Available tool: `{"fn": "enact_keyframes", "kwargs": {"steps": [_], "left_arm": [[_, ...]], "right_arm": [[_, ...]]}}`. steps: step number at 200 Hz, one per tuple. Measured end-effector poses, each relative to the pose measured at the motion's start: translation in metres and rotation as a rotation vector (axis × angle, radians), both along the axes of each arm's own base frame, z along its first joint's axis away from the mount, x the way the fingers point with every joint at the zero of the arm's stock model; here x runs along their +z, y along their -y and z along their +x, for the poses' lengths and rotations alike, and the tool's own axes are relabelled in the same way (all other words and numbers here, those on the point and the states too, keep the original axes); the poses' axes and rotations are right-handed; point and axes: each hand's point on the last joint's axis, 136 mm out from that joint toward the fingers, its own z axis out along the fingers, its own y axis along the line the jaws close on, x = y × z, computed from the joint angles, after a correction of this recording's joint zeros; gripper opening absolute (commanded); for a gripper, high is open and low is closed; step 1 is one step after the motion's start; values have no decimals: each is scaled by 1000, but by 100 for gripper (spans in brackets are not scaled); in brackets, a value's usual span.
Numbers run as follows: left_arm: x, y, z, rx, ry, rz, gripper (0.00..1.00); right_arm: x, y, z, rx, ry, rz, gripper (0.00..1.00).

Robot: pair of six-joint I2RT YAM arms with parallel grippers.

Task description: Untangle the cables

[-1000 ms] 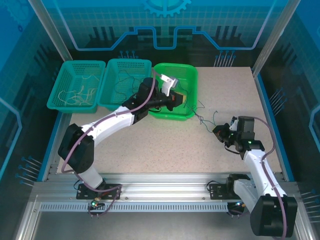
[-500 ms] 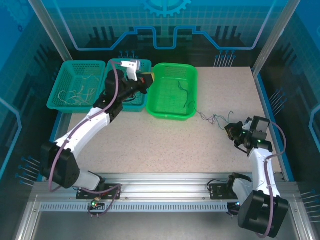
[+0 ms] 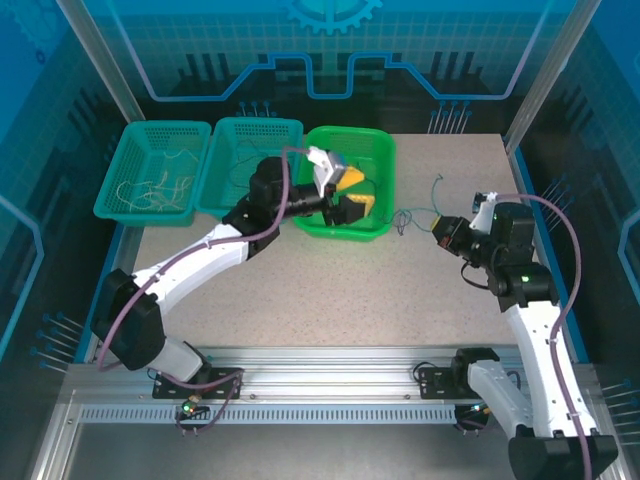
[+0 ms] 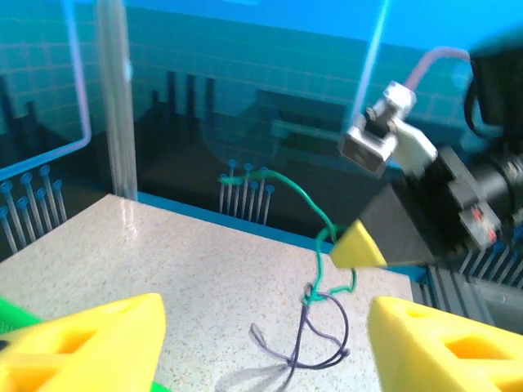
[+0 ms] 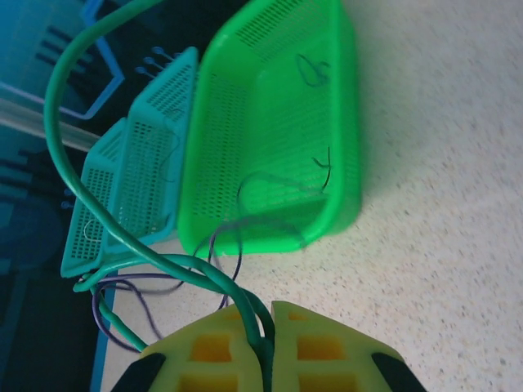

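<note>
Just right of the green basket (image 3: 352, 133), the right end effector (image 3: 447, 234) is clenched on a green strand of the cables (image 4: 315, 296), holding the tangle up. The left end effector (image 3: 345, 196), released above the basket, faces the tangle, probably to pick another strand.

A speckled beige tabletop (image 3: 330, 300), edged in blue, is enclosed on three sides by translucent blue panels (image 3: 200, 50). A lighter circuit pattern and a gear emblem (image 3: 332, 20) are printed on the back panel. The panels are held by slanted aluminium posts (image 3: 100, 60). Slotted aluminium rails (image 3: 330, 362) are laid along the near edge. The scene is evenly lit, and only faint shadows are cast on the tabletop.
</note>
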Motion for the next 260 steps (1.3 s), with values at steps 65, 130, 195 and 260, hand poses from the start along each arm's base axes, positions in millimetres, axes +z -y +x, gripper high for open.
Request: {"fn": "enact_keyframes", "kwargs": {"steps": [65,130,195,260], "left_arm": [[-30,33,-32,-52,84,12,98],[-98,56,0,70,-43,107,84],[-97,55,19,121,-112,47,0],[-65,35,29,124,-157,-54,0]], "right_arm": [[-7,-7,7,-17,-125,-126,0],[20,-16,3,-23,-91,-144,0],[17,-9,-3,-52,-97,-172,6],[-123,18,-33,-94,-446,-323,44]]}}
